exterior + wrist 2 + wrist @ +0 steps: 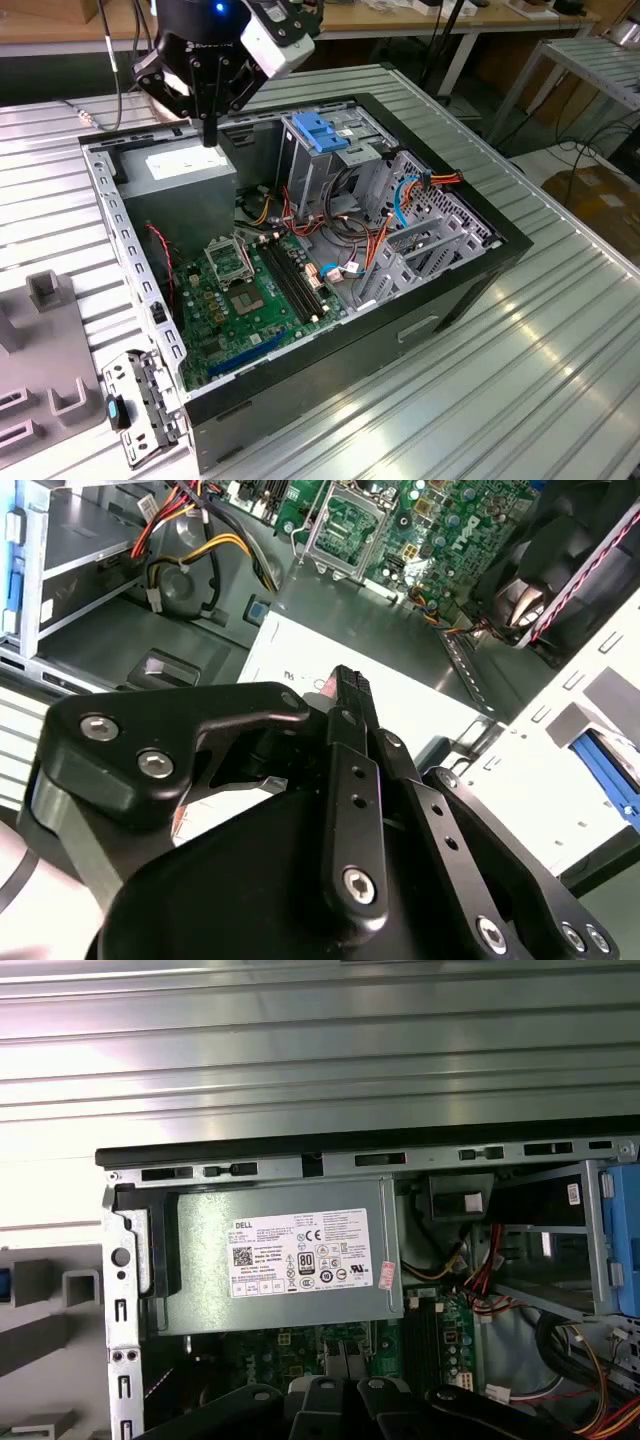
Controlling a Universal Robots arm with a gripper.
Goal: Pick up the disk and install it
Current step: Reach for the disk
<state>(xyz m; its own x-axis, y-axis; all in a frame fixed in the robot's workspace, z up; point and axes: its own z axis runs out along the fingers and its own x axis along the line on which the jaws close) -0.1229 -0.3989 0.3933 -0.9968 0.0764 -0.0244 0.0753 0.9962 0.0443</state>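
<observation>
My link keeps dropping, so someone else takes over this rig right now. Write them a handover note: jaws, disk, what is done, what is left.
The gripper has its jaws shut on nothing. It hangs just above the power supply inside the open computer case.
The disk can't be made out for certain.
The drive cage with its blue latch stands in the case.
Done: nothing that shows.
Left: the disk is neither picked up nor seen to be installed.
</observation>
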